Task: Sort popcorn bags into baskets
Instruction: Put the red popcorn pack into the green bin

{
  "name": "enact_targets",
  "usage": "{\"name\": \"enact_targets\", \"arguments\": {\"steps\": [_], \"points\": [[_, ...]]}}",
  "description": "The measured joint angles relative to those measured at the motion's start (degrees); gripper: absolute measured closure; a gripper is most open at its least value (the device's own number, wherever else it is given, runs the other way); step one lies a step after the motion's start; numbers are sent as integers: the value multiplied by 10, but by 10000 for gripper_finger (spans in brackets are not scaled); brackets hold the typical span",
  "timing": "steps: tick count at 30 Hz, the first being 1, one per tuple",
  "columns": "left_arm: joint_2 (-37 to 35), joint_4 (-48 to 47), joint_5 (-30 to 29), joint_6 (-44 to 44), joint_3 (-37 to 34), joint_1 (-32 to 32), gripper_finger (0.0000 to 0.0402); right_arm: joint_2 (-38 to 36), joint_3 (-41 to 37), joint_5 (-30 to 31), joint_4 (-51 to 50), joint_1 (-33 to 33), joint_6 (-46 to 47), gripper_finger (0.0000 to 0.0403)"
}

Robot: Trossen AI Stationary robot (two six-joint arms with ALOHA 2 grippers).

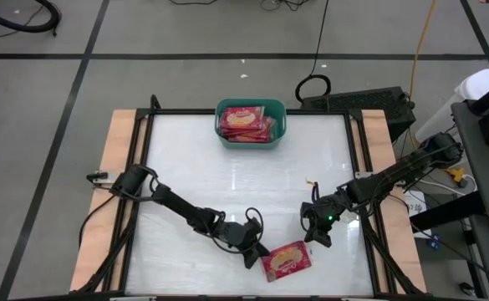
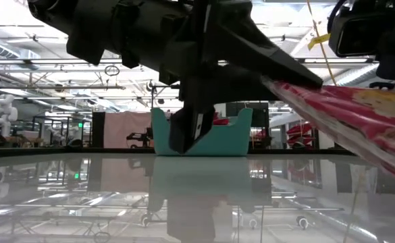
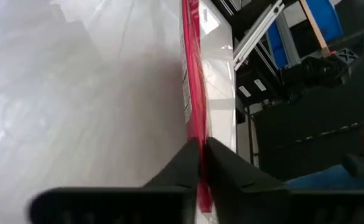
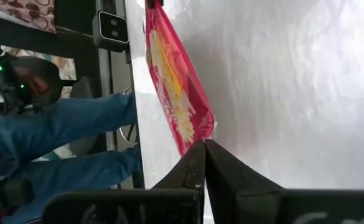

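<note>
One red popcorn bag (image 1: 287, 259) with its yellow popcorn picture facing up sits near the table's near edge, right of centre. My left gripper (image 1: 258, 252) is shut on the bag's left end. My right gripper (image 1: 317, 231) is shut just beyond the bag's far right corner (image 4: 197, 138); whether it touches the bag I cannot tell. The teal basket (image 1: 223, 134) stands at the far edge with several red bags (image 1: 246, 122) stacked inside. In the low view the basket (image 2: 241, 135) shows behind my left gripper. My left gripper pinches the bag's left edge (image 3: 198, 163) between its two fingers, coming level from the table's left. The bag runs on edge away from the fingertips (image 3: 183, 163) in the wrist view. It slopes down toward the right in the low view, its held end (image 2: 285, 88) off the table.
Black frame rails (image 1: 357, 167) and wooden side strips (image 1: 114, 167) border the glossy white table top (image 1: 227, 184). A person's legs in blue trousers (image 4: 63, 130) show beyond the table's edge in the right wrist view. Equipment and cables lie off the right side.
</note>
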Motion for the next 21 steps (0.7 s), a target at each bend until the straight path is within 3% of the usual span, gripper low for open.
{"name": "enact_targets", "arguments": {"steps": [2,12,21], "points": [[0,0,5,-1,0,0,391,0,0,-1,0,-2,0,403],[-12,-21,12,2,0,1,398,-7,1,0,7,-4,27,395],[-14,-39,12,4,0,1,400,-25,63,-2,-79,-53,26,295]]}}
